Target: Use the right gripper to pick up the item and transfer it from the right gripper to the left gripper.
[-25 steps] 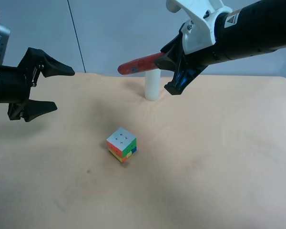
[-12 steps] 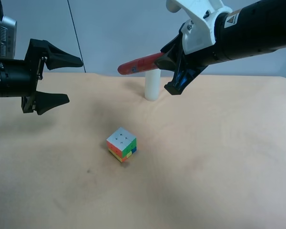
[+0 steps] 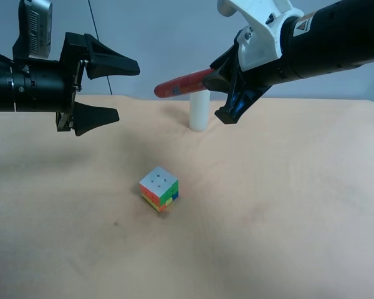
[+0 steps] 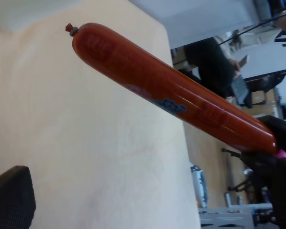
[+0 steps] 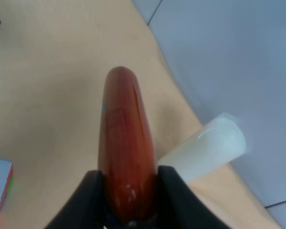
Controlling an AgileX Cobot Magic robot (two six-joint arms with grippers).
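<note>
Wide-spread left gripper (image 3: 128,91) has risen and closed toward red sausage (image 3: 181,84); right gripper (image 3: 223,92) pinches it aloft. Handover approach underway, gap remains.

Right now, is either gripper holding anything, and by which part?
The right gripper is shut on the red sausage-shaped item, gripping one end; the rest juts out free. The left gripper is open, holding nothing.

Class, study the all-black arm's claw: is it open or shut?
Open: the left claw has its two pointed fingers wide apart, with nothing between them.
</note>
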